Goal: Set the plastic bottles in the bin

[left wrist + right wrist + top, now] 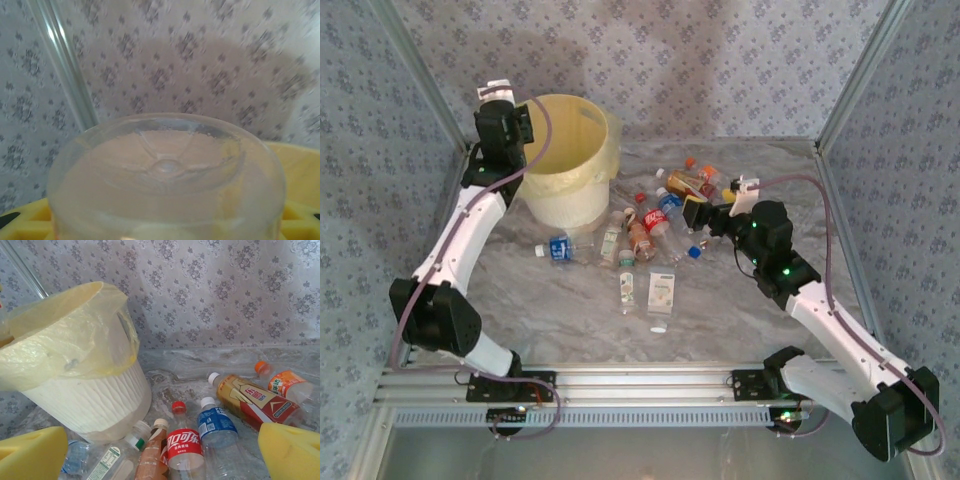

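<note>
The left gripper [508,120] at the bin's [565,190] left rim hides its load from above; the left wrist view shows it clamped on a clear bottle [167,170], base visible, pads [20,225] cut off. The right gripper [700,215], right of the bin, is spread wide and empty. Count: one bin, one gripped bottle, roughly eleven loose bottles [642,240] right of and before the bin, overlapping.

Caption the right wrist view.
Open right gripper faces scattered plastic bottles lying beside the bag-lined bin.
</note>
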